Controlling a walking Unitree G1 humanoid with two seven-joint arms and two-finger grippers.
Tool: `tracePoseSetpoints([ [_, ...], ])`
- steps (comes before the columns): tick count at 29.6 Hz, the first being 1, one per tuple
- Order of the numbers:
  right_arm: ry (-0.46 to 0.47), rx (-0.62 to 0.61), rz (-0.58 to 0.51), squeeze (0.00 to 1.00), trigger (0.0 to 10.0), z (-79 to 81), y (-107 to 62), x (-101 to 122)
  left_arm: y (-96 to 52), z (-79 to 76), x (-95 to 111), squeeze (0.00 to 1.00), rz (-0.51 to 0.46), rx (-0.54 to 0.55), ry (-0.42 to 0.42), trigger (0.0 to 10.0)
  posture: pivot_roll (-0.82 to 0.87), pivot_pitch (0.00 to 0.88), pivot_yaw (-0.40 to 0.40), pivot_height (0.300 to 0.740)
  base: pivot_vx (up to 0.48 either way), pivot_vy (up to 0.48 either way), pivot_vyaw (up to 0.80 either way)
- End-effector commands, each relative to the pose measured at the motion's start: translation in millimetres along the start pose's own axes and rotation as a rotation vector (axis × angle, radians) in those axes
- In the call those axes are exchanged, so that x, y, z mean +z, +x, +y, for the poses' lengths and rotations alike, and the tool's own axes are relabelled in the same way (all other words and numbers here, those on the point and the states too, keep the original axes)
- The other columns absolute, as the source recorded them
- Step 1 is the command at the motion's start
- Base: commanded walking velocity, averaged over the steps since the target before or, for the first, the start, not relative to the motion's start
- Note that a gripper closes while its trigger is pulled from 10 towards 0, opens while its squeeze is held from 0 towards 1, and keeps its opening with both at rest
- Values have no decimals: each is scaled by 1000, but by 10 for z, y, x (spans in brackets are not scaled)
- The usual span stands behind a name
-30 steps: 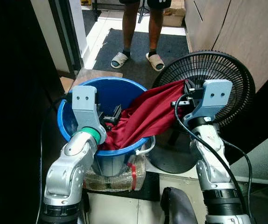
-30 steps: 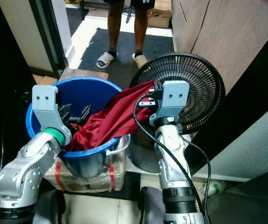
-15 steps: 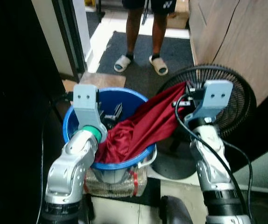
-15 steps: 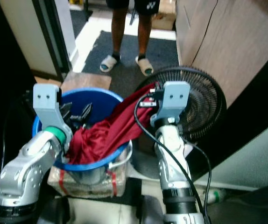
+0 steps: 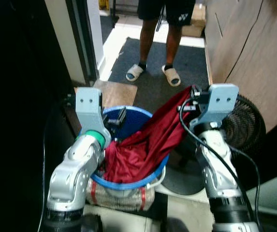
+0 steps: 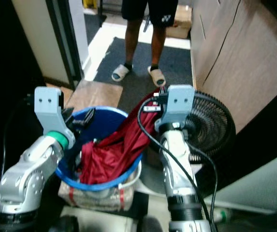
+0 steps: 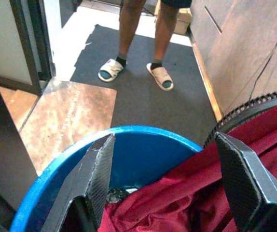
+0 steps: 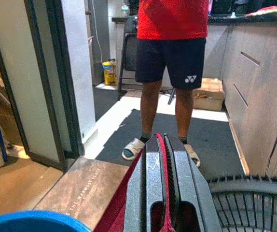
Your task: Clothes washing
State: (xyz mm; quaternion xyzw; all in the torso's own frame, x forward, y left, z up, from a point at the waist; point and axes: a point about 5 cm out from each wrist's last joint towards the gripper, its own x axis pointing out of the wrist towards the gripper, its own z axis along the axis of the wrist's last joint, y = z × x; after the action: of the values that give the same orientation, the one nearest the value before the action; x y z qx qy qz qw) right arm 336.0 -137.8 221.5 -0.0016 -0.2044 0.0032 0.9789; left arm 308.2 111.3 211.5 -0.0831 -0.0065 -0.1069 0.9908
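One blue bucket (image 5: 129, 181), one red cloth (image 5: 145, 145), one black fan (image 5: 242, 128) and one person (image 5: 165, 36) in sandals make up the left eye view. That cloth runs from inside the bucket up to the right gripper (image 5: 192, 99), which pinches its top end above the bucket's rim beside the fan. Left gripper (image 5: 117, 118) hangs over the bucket's far side, fingers spread wide, holding nothing. Floor is pale tile with a dark mat (image 5: 186, 60) under the person, wood panelling on the right.

Left wrist view: two black fingers (image 7: 97, 176) well apart, blue rim and red cloth between them, two sandals on the mat beyond.

Right wrist view: fingers (image 8: 154, 179) closed tight on a thin edge of red cloth, person standing ahead, glass door frame (image 8: 44, 82) to one side
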Motion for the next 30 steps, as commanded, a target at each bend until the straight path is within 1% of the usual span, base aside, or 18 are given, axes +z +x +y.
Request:
tracePoseSetpoints([
  [1, -9, -11, 5, 0, 10000, -26, -13, -18, -3, -1, -23, 0, 4, 4, 1, 10000, 106, 67, 4, 662, 0, 0, 0],
  [3, -11, -10, 5, 0, 10000, -24, -13, -23, 0, 4, -33, 0, 6, 6, 1, 10000, 105, 61, 2, 672, 0, 0, 0],
  [16, -19, -3, 3, 0, 10000, -24, -8, -32, 14, 17, -59, 0, 9, 10, -1, 10000, 103, 41, -3, 692, 0, 0, 0],
  [30, -28, -7, 3, 0, 10000, -27, -15, -47, 38, 26, -56, 0, 6, 7, 2, 10000, 102, 34, 4, 737, 0, 0, 0],
])
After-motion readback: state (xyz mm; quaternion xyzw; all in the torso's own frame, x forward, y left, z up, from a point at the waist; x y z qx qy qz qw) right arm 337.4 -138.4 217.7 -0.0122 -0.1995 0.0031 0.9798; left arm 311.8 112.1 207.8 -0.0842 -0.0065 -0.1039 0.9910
